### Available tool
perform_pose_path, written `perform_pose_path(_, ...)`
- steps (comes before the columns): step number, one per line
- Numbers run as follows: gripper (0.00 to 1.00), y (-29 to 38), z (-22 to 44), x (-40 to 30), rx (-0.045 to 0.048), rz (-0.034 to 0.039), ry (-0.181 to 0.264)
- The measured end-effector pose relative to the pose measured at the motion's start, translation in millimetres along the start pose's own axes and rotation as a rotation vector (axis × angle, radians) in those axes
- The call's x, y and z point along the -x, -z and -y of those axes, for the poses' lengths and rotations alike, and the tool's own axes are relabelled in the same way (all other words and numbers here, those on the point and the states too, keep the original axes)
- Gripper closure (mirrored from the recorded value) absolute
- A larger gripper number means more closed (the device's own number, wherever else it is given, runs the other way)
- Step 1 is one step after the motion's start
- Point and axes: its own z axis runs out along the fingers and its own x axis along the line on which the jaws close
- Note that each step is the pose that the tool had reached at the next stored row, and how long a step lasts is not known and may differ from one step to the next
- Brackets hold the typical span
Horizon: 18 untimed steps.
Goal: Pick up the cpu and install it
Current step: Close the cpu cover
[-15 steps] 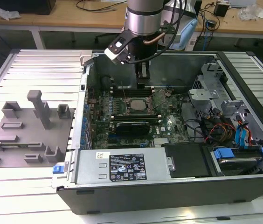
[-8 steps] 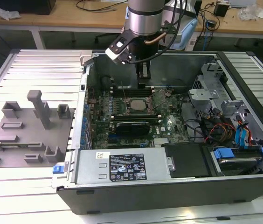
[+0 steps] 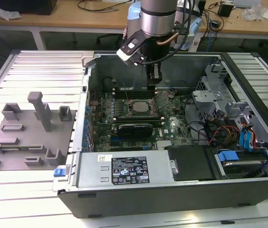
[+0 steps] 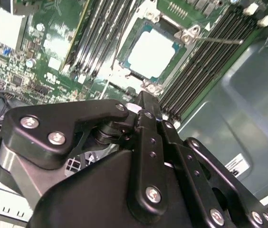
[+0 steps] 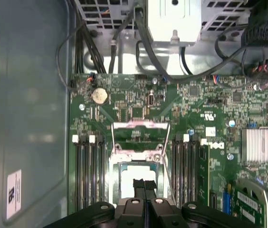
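Currently your single robot arm reaches down into an open dark grey desktop computer case (image 3: pixel 186 192) that lies on its side on a ribbed aluminium table (image 3: pixel 34 66). The black two-fingered gripper (image 3: pixel 154 84) hangs low over the green motherboard (image 3: pixel 174 124), near the processor socket at the board's middle. In both wrist views the gripper (image 4: pixel 143 99) (image 5: pixel 144 183) has its fingers pressed together, and you can see nothing held between them. The cpu (image 3: pixel 138 107), a small flat square chip with a shiny silver-white metal top, lies flat inside the socket. In the second wrist view the cpu (image 4: pixel 152 53) sits a short way from the fingertips and apart from them. In the first wrist view the tips overlap the cpu's (image 5: pixel 138 173) near edge, so you cannot tell from that picture whether they touch it. A thin silver metal socket frame (image 5: pixel 141 128) appears tilted up at the far side of the socket. Rows of long black memory slots (image 5: pixel 89 175) flank the socket on both sides. A long black expansion card (image 3: pixel 135 129) lies on the board just beside the socket. On the exterior view's left, right beside the case, a flat grey holder plate (image 3: pixel 20 142) with upright posts rests on the table.
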Motion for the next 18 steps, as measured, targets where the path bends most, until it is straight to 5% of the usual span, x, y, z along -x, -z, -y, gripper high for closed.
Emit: perform_pose_path(18, 0.89, -1.7, -33.5, 0.2, 0.0000, 0.0000, 0.000)
